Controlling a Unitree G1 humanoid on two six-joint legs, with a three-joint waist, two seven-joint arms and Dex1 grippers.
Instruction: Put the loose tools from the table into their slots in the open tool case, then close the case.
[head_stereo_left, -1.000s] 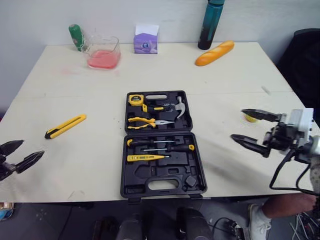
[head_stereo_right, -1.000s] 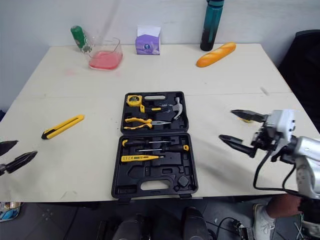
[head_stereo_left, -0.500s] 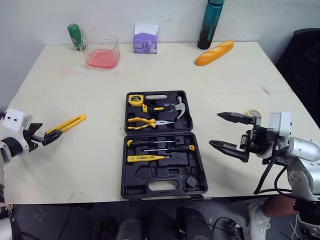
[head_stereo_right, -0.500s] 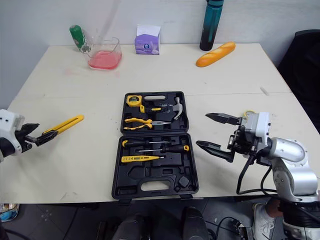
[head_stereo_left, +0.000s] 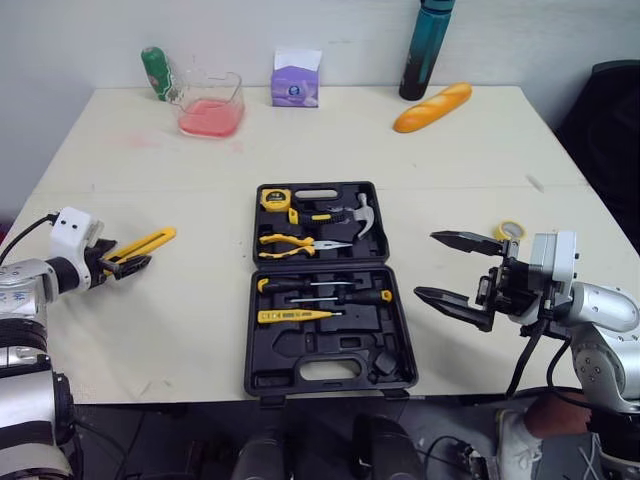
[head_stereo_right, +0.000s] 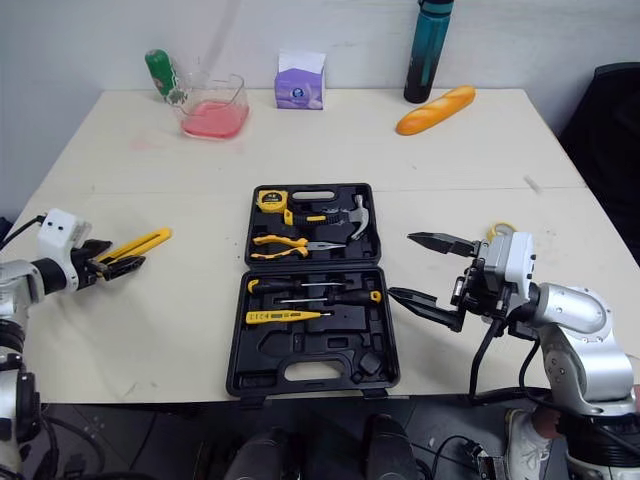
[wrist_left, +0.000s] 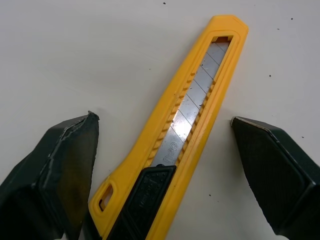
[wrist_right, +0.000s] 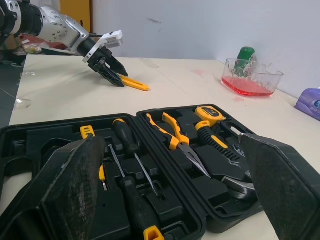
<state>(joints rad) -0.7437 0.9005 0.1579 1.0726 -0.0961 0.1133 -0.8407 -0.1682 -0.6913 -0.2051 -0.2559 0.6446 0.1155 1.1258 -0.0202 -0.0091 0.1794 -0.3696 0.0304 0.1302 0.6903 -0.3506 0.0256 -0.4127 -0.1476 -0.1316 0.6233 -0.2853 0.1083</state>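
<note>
The open black tool case (head_stereo_left: 258, 372) lies mid-table with a tape measure (head_stereo_left: 271, 199), hammer (head_stereo_left: 359, 212), pliers (head_stereo_left: 290, 242) and screwdrivers (head_stereo_left: 325, 293) seated in it. A yellow utility knife (head_stereo_left: 152, 241) lies loose on the table to the case's left. My left gripper (head_stereo_left: 124, 264) is open at table level, its fingers (wrist_left: 70, 150) straddling the knife's (wrist_left: 192, 120) black end without touching it. My right gripper (head_stereo_left: 432, 266) hangs open just right of the case, empty. A small yellow ring-shaped object (head_stereo_left: 510, 230) lies behind it.
Along the far edge stand a green bottle (head_stereo_left: 154, 72), a clear container of pink liquid (head_stereo_left: 211, 104), a purple box (head_stereo_left: 294, 80), a teal bottle (head_stereo_left: 427, 48) and a bread loaf (head_stereo_left: 431, 106). A dark chair (head_stereo_left: 612, 110) stands off the right side.
My left gripper came in from the near left edge to the knife's black end. My right gripper moved left, toward the case, staying open.
</note>
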